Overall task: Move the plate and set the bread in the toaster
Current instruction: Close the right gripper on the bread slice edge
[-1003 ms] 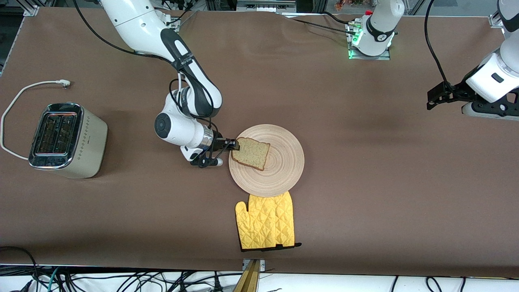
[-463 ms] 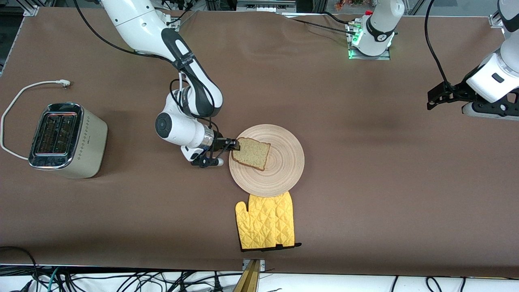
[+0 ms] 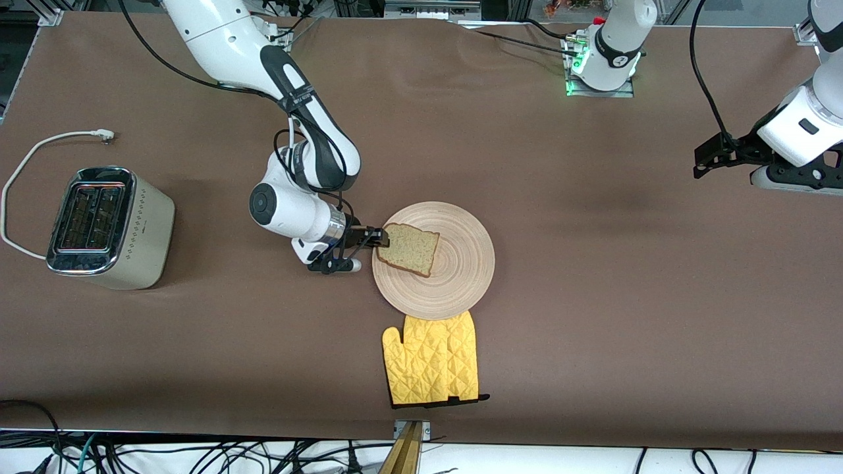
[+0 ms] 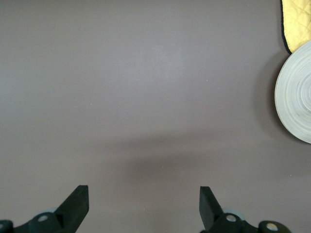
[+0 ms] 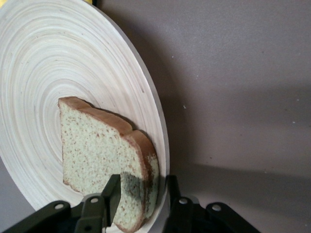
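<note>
No readable brand or writing on anything; toaster [image 3: 108, 227] shows only small diamond marks on its side.

Right claw [image 3: 378, 237] is low at the plate [image 3: 461, 276] edge toward the right arm's end, part open around the crust corner of the bread [image 3: 408, 249]. The rest of the bread lies over the plate's grooved surface. Right wrist view shows what the front view can't: the fingers [image 5: 108, 201] stand apart with the bread [image 5: 102, 155] edge between them, and the slice lies flat on the plate near the rim.

Left claw [image 3: 708, 158] is released, fingers spread, waiting up in the air over bare counter [image 3: 625, 296] at the left arm's end. Left wrist view: spread fingertips [image 4: 77, 201] over brown counter [image 4: 146, 97], with a slice of plate [image 4: 296, 97] rim and a corner of the yellow mitt [image 4: 299, 19] touching it at the frame edge.

Mitt [image 3: 431, 359] lies nearer the front camera than the plate, its fingertip end touching or just under the plate rim. Toaster stands at the right arm's end, well apart from the plate, slots up, white cord [image 3: 39, 148] looping on the counter beside it. Open counter between toaster and plate.
</note>
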